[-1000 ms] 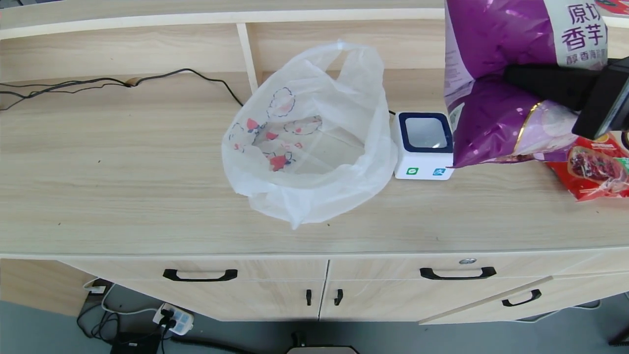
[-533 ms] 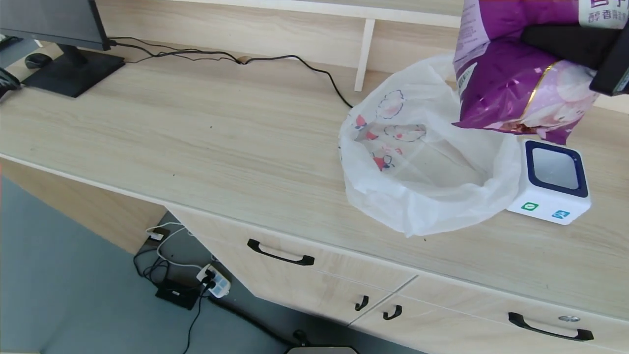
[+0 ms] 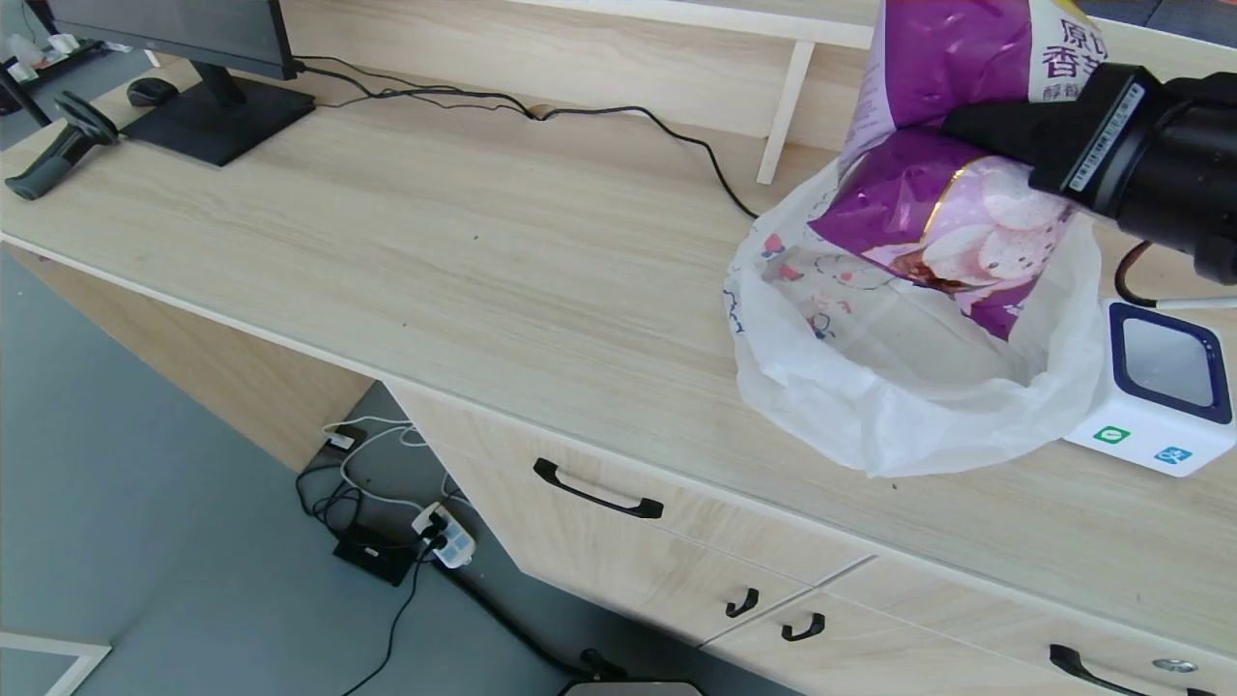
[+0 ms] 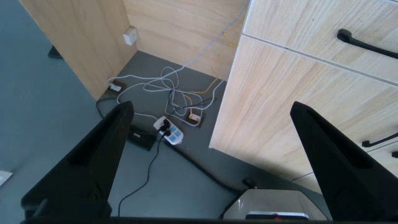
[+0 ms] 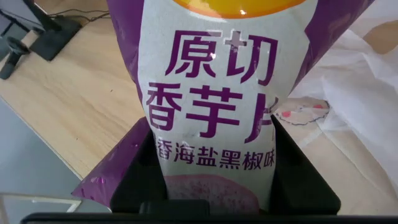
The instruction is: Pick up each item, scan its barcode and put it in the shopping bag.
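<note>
purple snack bag: top cut off by frame edge | monitor: screen mostly cut off

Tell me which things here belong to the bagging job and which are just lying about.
Job: purple snack bag in the right hand, shopping bag, scanner box.
Lying about: monitor, mouse, black cable, power strip on the floor.

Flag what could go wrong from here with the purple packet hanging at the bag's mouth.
1. The purple packet, clamped in the right tool, is tall against the limp shopping bag. If released here, it might lean over the rim and spill onto the counter.
2. Its lower corner is near the bag's thin wall on the scanner side. Pushing down could drag or collapse the bag.
</note>
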Available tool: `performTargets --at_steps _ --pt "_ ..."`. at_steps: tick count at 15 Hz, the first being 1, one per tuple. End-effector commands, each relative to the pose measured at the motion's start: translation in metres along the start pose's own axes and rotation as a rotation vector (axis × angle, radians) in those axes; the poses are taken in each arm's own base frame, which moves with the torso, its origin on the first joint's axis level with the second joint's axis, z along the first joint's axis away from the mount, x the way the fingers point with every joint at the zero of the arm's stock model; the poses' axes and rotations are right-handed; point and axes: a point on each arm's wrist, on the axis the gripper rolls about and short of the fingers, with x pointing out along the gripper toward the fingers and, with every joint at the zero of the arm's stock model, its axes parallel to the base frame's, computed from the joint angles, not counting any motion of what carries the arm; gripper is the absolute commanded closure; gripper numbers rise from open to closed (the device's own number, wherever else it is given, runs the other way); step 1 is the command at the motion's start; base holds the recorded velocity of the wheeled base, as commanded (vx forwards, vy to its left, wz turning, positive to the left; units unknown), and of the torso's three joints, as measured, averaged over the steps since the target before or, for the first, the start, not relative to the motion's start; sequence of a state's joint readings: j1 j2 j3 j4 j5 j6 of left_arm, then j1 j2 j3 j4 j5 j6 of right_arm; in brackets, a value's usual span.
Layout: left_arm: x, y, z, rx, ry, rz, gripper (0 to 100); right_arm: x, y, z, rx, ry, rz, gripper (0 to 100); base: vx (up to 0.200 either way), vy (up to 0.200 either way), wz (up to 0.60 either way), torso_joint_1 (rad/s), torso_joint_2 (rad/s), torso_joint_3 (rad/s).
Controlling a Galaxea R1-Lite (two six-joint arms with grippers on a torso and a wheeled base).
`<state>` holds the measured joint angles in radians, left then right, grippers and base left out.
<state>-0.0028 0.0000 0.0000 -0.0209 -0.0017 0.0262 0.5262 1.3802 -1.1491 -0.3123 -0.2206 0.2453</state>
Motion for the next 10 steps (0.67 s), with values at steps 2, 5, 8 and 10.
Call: performTargets --at_steps 2,5,8,10 --pt "0.000 0.000 0.000 0.001 0.001 0.001 0 0.032 0.001 -0.019 -0.001 0.003 -0.077 100 0.000 0.000 0.00 0.000 0.00 0.000" --pt "0.000 0.000 0.000 0.000 0.001 0.001 0 0.033 -0.006 -0.027 -0.016 0.028 -0.154 100 0.000 0.000 0.00 0.000 0.00 0.000" --pt "0.000 0.000 0.000 0.001 0.001 0.001 0 0.030 -0.012 -0.039 -0.033 0.067 -0.181 100 0.000 0.000 0.00 0.000 0.00 0.000" --pt "0.000 0.000 0.000 0.000 0.001 0.001 0 0.031 -0.022 -0.046 -0.070 0.088 -0.216 100 0.000 0.000 0.00 0.000 0.00 0.000"
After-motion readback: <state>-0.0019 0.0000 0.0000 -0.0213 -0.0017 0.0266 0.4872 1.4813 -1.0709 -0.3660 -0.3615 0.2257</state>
